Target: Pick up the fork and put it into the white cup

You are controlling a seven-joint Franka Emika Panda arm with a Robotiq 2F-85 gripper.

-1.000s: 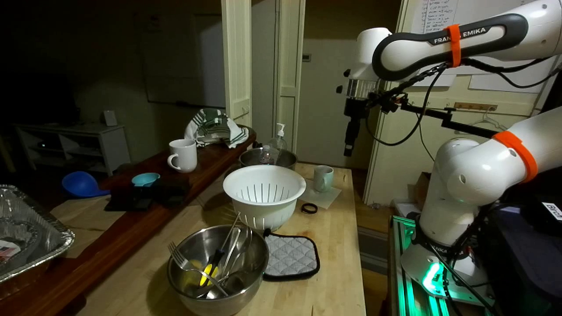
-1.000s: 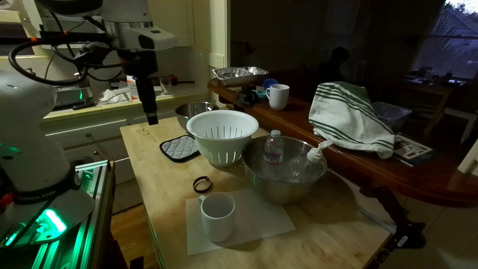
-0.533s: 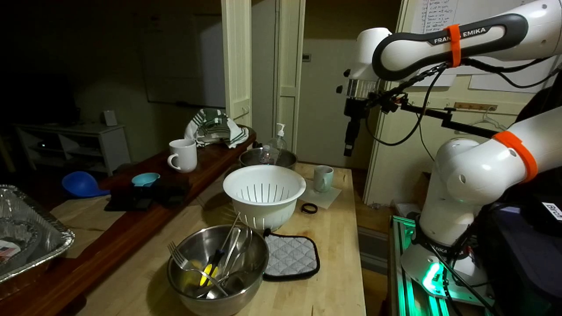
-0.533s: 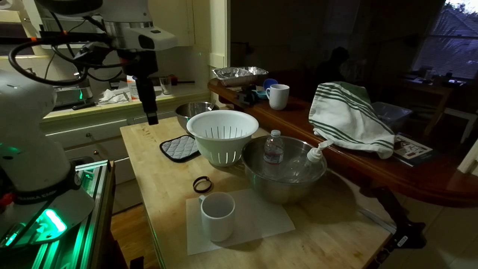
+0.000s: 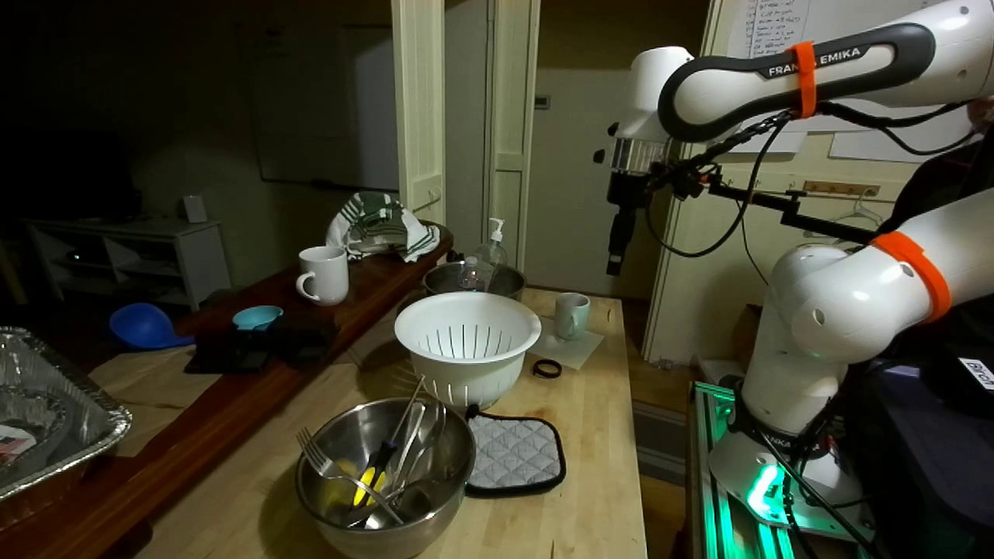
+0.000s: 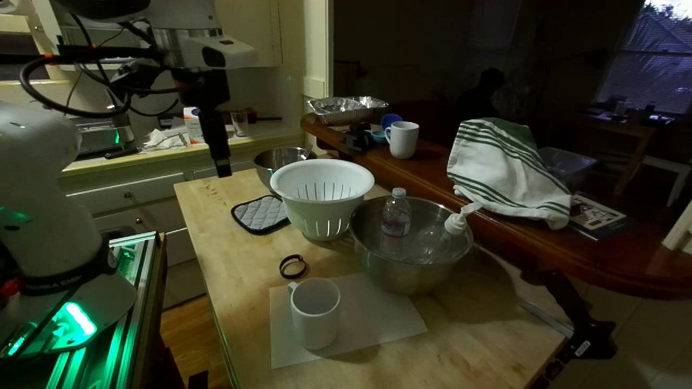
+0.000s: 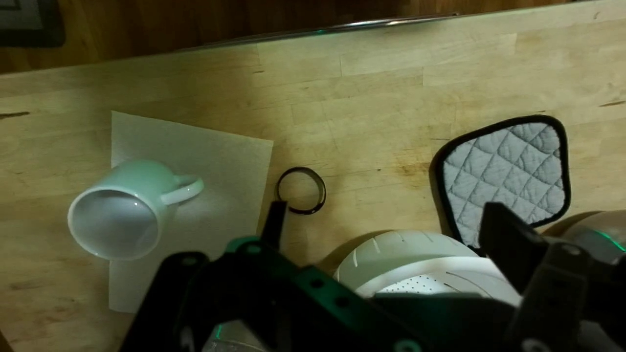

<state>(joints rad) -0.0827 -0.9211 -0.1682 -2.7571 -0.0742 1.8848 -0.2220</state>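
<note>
The robot arm (image 5: 870,310) has glossy white, rounded segments (image 5: 656,85) with small grey circular recesses (image 5: 818,316). On one segment, a dark grey, elongated loop-shaped border (image 5: 912,58) carries white capitals (image 5: 842,57), "FRAN" and "EMIKA" being legible to either side of a bright orange strap (image 5: 805,80); a second orange strap (image 5: 924,268) wraps another segment. Slender black cables (image 5: 862,119) run outside the shell. A silver-coloured metallic ring (image 5: 641,156) adjoins a white wrist housing (image 6: 238,54) with a black oval inset (image 6: 213,56). The black, angular fingers (image 7: 508,242) show pale round screw heads (image 7: 571,249) and, in their linkage (image 7: 362,318), dark round holes (image 7: 317,283). The white base (image 5: 734,466) bears a black collar (image 6: 81,276) with pale lettering (image 6: 51,283), partly hidden, and a glowing green light (image 5: 765,493).
</note>
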